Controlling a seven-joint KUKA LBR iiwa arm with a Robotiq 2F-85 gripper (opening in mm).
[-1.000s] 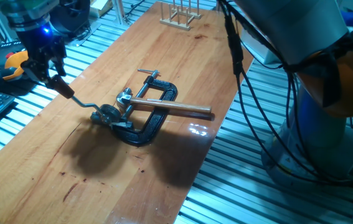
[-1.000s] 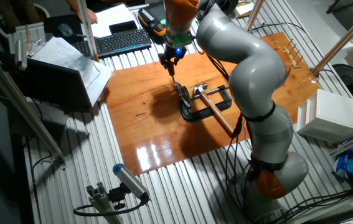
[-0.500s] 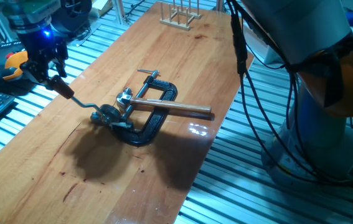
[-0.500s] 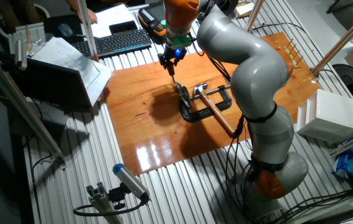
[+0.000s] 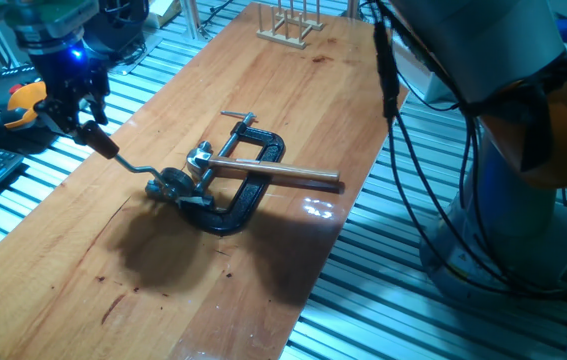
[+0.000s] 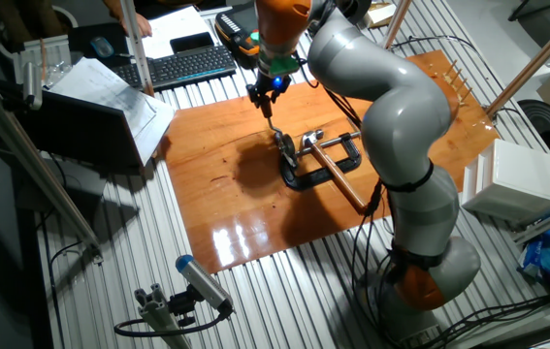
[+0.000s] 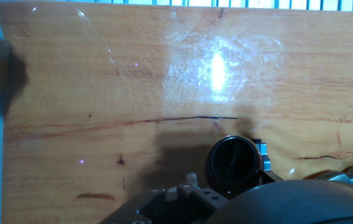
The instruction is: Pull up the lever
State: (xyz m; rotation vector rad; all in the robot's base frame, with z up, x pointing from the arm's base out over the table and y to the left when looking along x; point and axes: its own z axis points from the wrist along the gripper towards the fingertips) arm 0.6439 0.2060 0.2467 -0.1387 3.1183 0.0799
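From one fixed view, the gripper (image 5: pixel 85 122) sits at the 9 o'clock edge of the wooden tabletop (image 5: pixel 263 90). Its fingers (image 5: pixel 75 112) are part open at the dark knob at the end of the lever (image 5: pixel 128 162). The lever's thin silver arm runs from the knob toward 4 o'clock, down to a silver pivot mechanism (image 5: pixel 175 185). The knob end appears raised off the wood. A black C-clamp (image 5: pixel 243 190) lies loose on the tabletop by the mechanism, and a long brown rod (image 5: pixel 278 173) lies across the clamp. A small wooden rack (image 5: pixel 288 25) stands at 12 o'clock, well apart.

From the other fixed view, the grey arm (image 6: pixel 391 107) reaches across the tabletop and the gripper (image 6: pixel 265 95) hangs above the lever (image 6: pixel 275 131). At this size the grip itself cannot be made out. A keyboard (image 6: pixel 182 66) lies beyond the tabletop at 11 o'clock.

In the hand view, blurred dark hardware fills the 6 o'clock edge. A round dark shape (image 7: pixel 233 163), probably the knob seen end-on, sits above it. The fingers cannot be told apart here.

Judgement: the fingers are part open and the knob is not gripped. The next move calls for taking the open gripper away from the lever, without moving the small knob.
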